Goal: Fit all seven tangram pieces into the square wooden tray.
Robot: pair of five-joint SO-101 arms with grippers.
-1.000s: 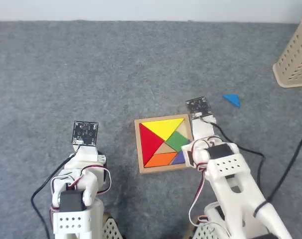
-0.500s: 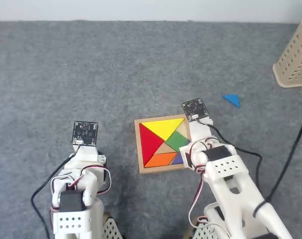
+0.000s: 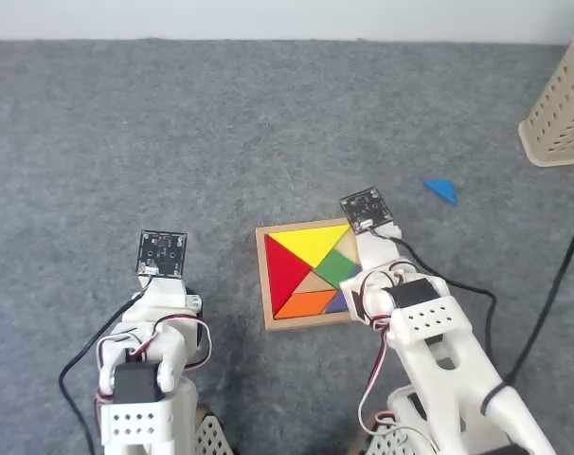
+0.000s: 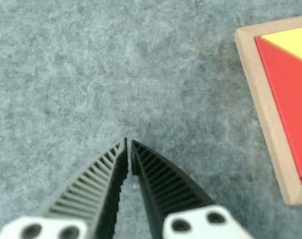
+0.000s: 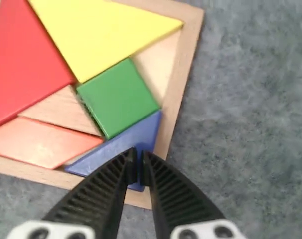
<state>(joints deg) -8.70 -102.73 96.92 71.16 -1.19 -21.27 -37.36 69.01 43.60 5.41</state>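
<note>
Right wrist view: right pincer, nearly closed, hovers over the indigo triangle riding the edge of the wooden tray; better nudge it gently inward.

Square wooden tray, flat on grey carpet. Inside it:
- red large triangle along left side
- yellow large triangle along far side
- green square right of centre
- orange parallelogram at near edge
- violet-blue triangle in near-right corner, one tip over the rim
- pale triangular patch at right side

Small blue triangle lies outside, well beyond the tray's far-right corner
</note>
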